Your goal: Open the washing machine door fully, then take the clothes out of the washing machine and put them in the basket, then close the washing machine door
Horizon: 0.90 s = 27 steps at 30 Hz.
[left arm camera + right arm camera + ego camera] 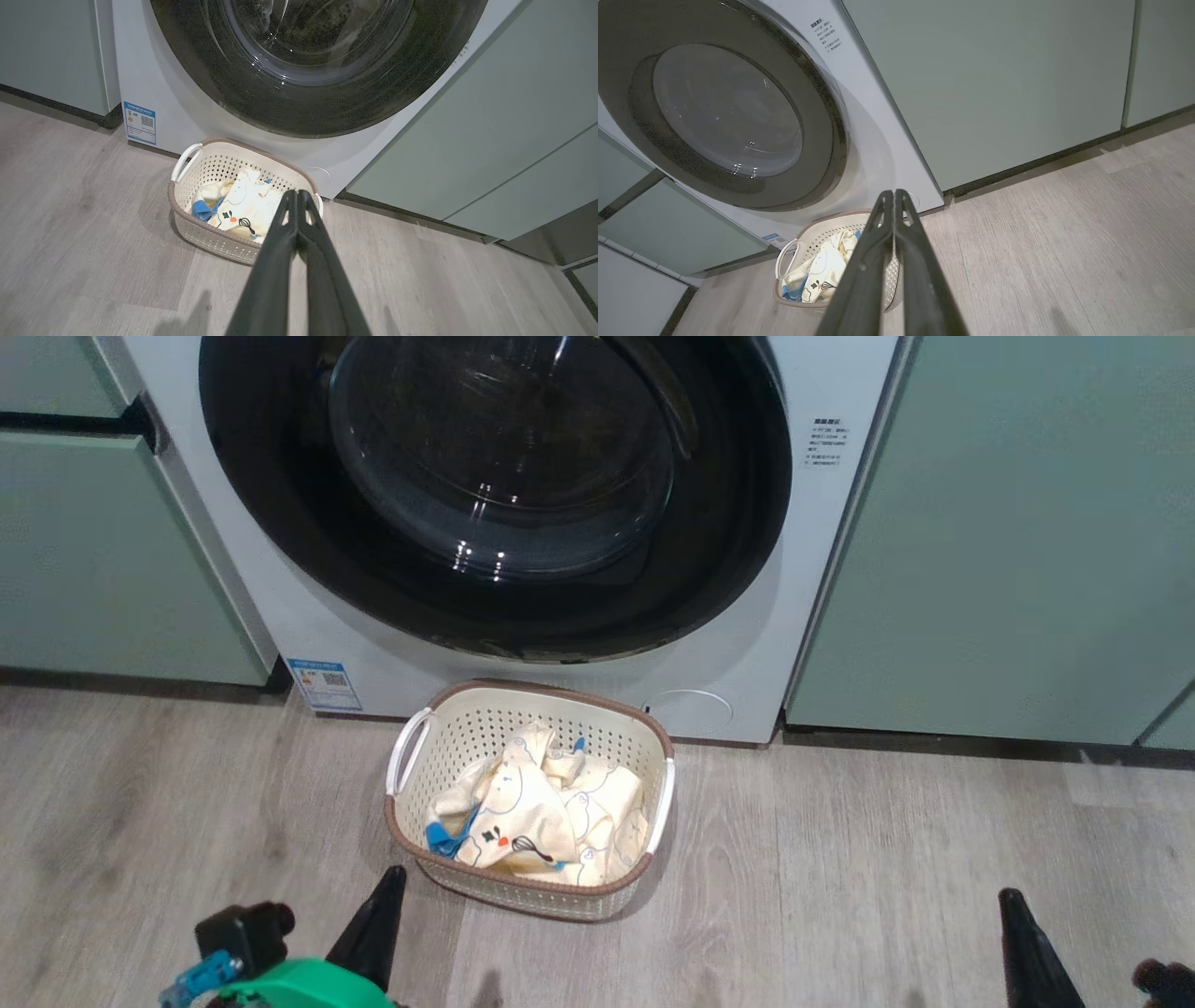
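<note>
So here's the scene: the washing machine door (495, 476) sits flat against the front of the washing machine (709, 653), fully shut. The black rim is glossy and the glass bowl in the middle picks up a few light reflections. I can't make out anything through the glass, it's too dark.

The basket (560, 692) stands on the wood-look floor (887, 859) right in front of the machine, just under the door and a bit left of the machine's middle. Whether its back rim touches the machine's base, I honestly can't tell. The clothes (551, 812) are in the basket, a crumpled cream-yellow bundle with little cartoon prints and a bit of blue trim poking out on the left side.

The left pincer (297, 193) has its two dark fingers pressed together at the tips, closed on nothing. In its wrist view it hangs above the floor with its tips over the basket's near-right corner. Same deal with the right pincer (893, 193): fingers together, holding nothing, off to the right of the basket.

Pale green cabinets (1008, 523) flank the machine on both sides, and there's a blue label (324, 684) at the machine's lower left corner.
</note>
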Tool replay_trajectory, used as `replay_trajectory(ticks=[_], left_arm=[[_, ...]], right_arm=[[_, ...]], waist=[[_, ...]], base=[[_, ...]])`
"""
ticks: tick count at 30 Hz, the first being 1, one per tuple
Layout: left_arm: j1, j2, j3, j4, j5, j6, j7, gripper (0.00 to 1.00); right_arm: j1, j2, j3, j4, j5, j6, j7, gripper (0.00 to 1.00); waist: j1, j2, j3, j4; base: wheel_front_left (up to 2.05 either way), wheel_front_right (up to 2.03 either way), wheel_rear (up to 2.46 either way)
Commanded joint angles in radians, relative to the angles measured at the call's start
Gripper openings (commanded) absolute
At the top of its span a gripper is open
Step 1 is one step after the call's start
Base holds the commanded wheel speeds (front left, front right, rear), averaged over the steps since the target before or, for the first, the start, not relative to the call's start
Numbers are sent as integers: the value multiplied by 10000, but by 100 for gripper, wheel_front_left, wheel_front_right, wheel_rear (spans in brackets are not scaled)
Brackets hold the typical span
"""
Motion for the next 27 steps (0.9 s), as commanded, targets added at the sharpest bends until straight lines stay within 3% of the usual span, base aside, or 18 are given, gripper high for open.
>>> replay_trajectory(ticks=[1, 27], left_arm=[[-478, 39, 189, -234, -269, -80, 18, 0], [-1060, -50, 520, 232, -3223, -578, 466, 0]], right_arm=[[-548, -169, -70, -250, 293, 8, 87, 0], [-1146, -238, -358, 36, 3287, 15, 756, 0]], waist=[[-1, 0, -1, 2], [-1, 0, -17, 37]], base=[[0, 0, 0], [0, 0, 0]])
